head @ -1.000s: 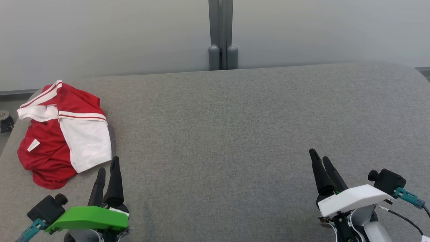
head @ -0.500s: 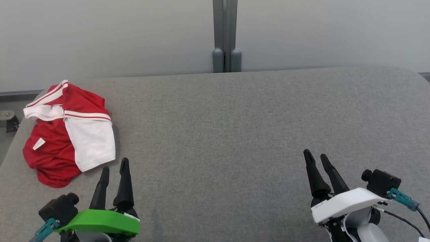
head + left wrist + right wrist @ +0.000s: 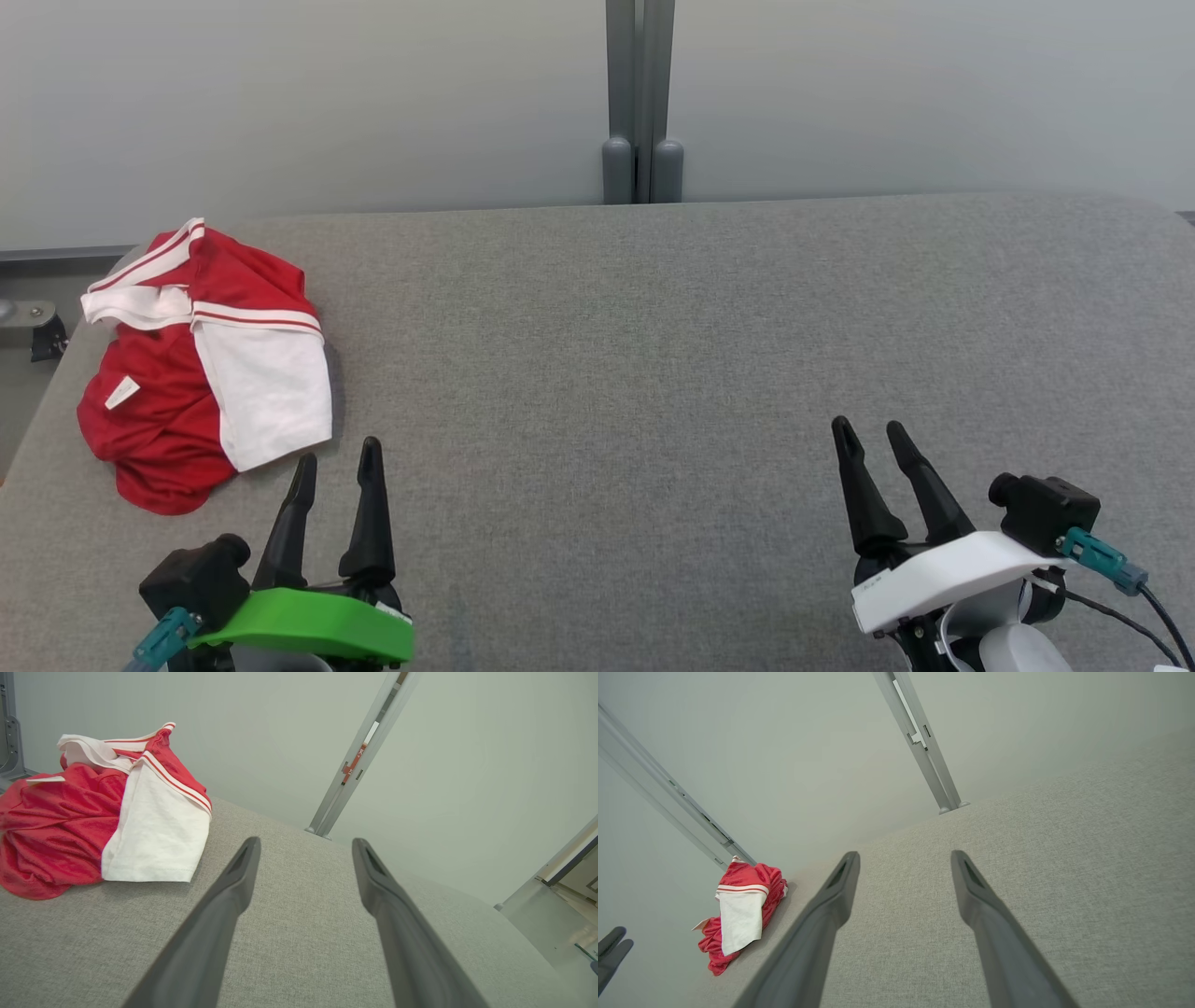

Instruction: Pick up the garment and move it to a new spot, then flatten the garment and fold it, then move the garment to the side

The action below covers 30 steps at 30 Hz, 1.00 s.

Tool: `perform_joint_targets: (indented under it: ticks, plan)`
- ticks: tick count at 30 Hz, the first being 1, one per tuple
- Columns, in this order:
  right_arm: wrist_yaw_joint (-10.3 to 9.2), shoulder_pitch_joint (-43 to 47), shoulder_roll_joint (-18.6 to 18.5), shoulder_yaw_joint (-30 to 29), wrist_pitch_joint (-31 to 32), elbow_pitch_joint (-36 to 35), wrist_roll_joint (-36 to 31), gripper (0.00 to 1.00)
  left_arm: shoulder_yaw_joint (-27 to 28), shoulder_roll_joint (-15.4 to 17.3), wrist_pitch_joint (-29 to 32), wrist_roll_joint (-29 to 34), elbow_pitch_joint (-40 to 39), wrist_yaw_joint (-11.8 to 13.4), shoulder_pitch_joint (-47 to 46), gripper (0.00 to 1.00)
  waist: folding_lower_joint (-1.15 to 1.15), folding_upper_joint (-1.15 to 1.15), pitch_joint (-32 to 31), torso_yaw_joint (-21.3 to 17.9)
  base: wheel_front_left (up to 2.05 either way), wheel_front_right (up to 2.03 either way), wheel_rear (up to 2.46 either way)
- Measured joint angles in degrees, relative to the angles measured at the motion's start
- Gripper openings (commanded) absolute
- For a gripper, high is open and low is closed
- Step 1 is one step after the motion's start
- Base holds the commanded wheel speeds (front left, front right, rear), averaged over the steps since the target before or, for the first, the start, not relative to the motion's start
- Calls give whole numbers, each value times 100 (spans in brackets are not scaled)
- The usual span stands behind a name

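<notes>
The garment (image 3: pixel 201 369), red with a white sleeve and striped trim, lies crumpled at the far left of the grey table (image 3: pixel 653 355). A small white tag shows on its red part. In the left wrist view the garment (image 3: pixel 98 816) sits up and to the left of my fingers. My left gripper (image 3: pixel 338 455) hovers open just right of and below the garment's white sleeve, apart from it and holding nothing. My right gripper (image 3: pixel 870 430) stands open over bare table at the lower right. The right wrist view shows the garment (image 3: pixel 740 912) far off to the left.
A grey wall panel with a vertical post (image 3: pixel 641 103) stands behind the table's far edge. The table's left edge runs close beside the garment, with a dark bracket (image 3: pixel 42 331) beyond it. Bare grey fabric spans the middle and right of the table.
The whole head view has shifted, so the camera has moved. Both sets of fingers spread wider in view. The garment lies as before.
</notes>
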Motion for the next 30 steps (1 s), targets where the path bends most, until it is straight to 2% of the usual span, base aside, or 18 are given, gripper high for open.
perform_joint_targets:
  ticks: [30]
  plan:
    - [2,70,-12,-113,-403,46,-1614,100,-216,12,-399,1513,-93,58,92,100,0,0,-20,92,0,0,0]
